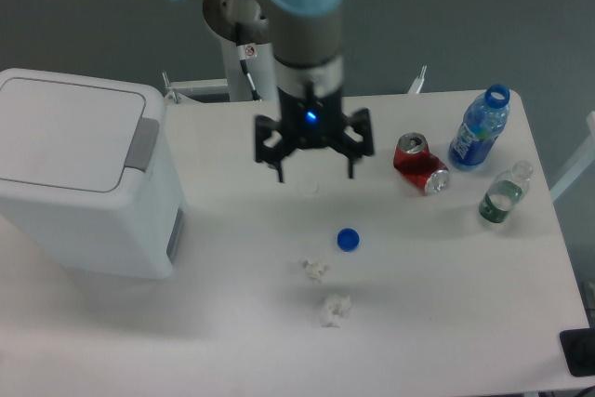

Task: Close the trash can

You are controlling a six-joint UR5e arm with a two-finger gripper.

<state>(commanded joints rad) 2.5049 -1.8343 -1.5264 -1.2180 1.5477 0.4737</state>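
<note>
Tool [315,174] spread wide, empty, hanging over mid-desk [279,323], well apart from the trash can [88,183].
Nothing gripped, fingers pointing down; looks clear of the job. Trash can at desk's left edge: white, boxy, lid flat and flush, grey tab [141,143] at rim. Judged closed.

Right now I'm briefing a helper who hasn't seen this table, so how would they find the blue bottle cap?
Start at the big white trash can on the table's left, then look right past the open gripper hanging over the middle. Just below it lies the blue cap, a small round disc, alone on the white top. The crumpled paper scraps nearby are white; it is the only blue piece there.
</note>
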